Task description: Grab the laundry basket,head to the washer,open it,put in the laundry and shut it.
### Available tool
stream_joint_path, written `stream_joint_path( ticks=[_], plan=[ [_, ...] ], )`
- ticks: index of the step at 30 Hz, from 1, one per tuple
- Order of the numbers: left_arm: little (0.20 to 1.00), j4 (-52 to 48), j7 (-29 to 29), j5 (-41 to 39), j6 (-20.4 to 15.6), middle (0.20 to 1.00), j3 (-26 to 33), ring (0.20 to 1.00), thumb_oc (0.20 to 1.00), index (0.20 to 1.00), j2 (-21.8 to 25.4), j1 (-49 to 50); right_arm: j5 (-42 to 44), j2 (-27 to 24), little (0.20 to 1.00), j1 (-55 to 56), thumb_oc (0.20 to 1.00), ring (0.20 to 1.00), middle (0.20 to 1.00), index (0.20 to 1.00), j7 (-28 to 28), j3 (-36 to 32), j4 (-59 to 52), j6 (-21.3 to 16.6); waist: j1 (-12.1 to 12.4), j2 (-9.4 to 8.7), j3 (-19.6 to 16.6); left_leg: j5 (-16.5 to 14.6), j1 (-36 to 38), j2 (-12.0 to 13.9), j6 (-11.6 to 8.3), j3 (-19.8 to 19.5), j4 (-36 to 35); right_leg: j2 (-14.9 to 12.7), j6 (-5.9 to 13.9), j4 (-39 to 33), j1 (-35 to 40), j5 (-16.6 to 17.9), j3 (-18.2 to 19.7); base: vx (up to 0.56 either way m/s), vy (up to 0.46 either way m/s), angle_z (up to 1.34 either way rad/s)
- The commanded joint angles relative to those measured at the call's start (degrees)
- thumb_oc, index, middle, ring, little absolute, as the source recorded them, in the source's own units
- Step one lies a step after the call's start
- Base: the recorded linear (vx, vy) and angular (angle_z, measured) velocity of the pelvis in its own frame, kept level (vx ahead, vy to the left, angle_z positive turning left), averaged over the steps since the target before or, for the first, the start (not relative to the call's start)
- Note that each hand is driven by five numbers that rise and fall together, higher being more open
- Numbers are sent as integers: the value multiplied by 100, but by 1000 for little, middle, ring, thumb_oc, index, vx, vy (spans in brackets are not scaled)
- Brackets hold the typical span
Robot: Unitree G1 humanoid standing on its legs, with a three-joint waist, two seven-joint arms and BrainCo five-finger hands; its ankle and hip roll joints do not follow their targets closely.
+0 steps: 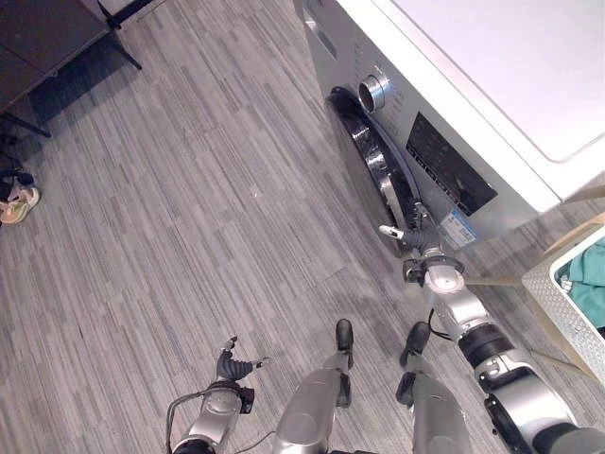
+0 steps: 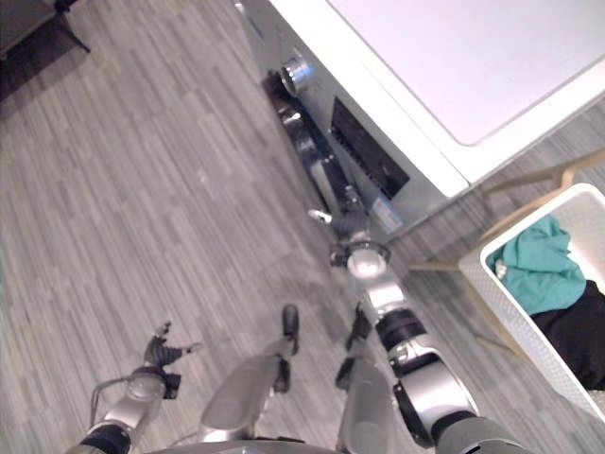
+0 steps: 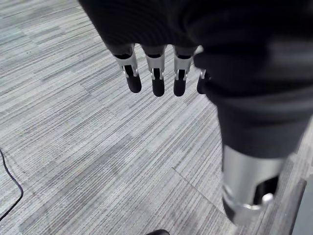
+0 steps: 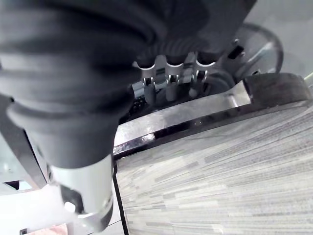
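Right robot hand (image 1: pixel 413 230) at one washer door (image 1: pixel 371 161)

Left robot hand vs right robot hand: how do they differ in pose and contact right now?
The left robot hand hangs low over the grey striped floor, touching nothing; the right robot hand reaches up to the round dark door of the silver front-loading washer. The left one's fingers hang straight and relaxed; the right one's fingers curl at the door's rim. Both wear dark ribbed covers.
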Motion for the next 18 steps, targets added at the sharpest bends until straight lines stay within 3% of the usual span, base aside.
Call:
stream_joint_path(
  ticks=[1, 6, 9, 11, 15, 16, 18],
  plan=[
    [1000, 141, 196, -270, -68, 1000, -24, 1000, 1000, 1000, 297, -55, 182, 365, 1000, -358, 1000, 1000, 1000, 1000, 390, 448, -248, -297, 179, -407, -13, -389, -271, -87, -172, -225, 501, -480, 583, -8, 157, -459, 237, -14, 31, -1],
    [1000, 532, 261, -336, -50, 1000, -244, 1000, 1000, 1000, 298, -449, 363, 1042, 1000, -949, 1000, 1000, 1000, 1000, 842, 1332, -61, -163, 429, -469, 105, -387, -353, -98, -158, -357, 587, -555, 567, 137, 152, -530, 125, 0, 0, 3],
    [1000, 952, 346, -334, -21, 1000, -504, 1000, 1000, 1000, 321, -790, 681, 1699, 1000, -1369, 1000, 1000, 1000, 1000, 1321, 2055, -108, -53, 723, -450, 149, -491, -412, -108, -222, -633, 687, -576, 577, 352, 198, -738, -12, 53, -87, 32],
    [1000, 1001, 403, -391, -66, 1000, -538, 1000, 1000, 1000, 342, -839, 821, 1873, 1000, -1655, 1000, 1000, 1000, 1000, 1278, 2129, -270, -211, 884, -392, 121, -462, -457, -164, -257, -808, 682, -618, 554, 434, 247, -814, -174, 63, -98, 43],
    [1000, 974, 414, -514, -112, 1000, -474, 1000, 1000, 1000, 416, -850, 949, 1798, 1000, -1828, 1000, 1000, 1000, 1000, 1156, 2007, -444, -408, 1049, -272, 34, -357, -512, -260, -317, -1061, 579, -694, 562, 519, 342, -889, -451, 35, -67, 81],
    [1000, 970, 420, -538, -108, 1000, -336, 1000, 1000, 1000, 516, -772, 868, 1422, 1000, -1881, 1000, 1000, 1000, 1000, 973, 1785, -498, -415, 1099, -222, -20, -323, -544, -305, -348, -1147, 536, -709, 569, 512, 399, -922, -532, 33, -28, 115],
    [1000, 980, 391, -517, -87, 1000, -237, 1000, 1000, 1000, 587, -666, 848, 1162, 1000, -1858, 1000, 1000, 1000, 1000, 913, 1618, -459, -320, 1120, -209, -58, -322, -563, -323, -359, -1165, 537, -716, 562, 495, 438, -941, -571, 34, -20, 94]
  ],
)
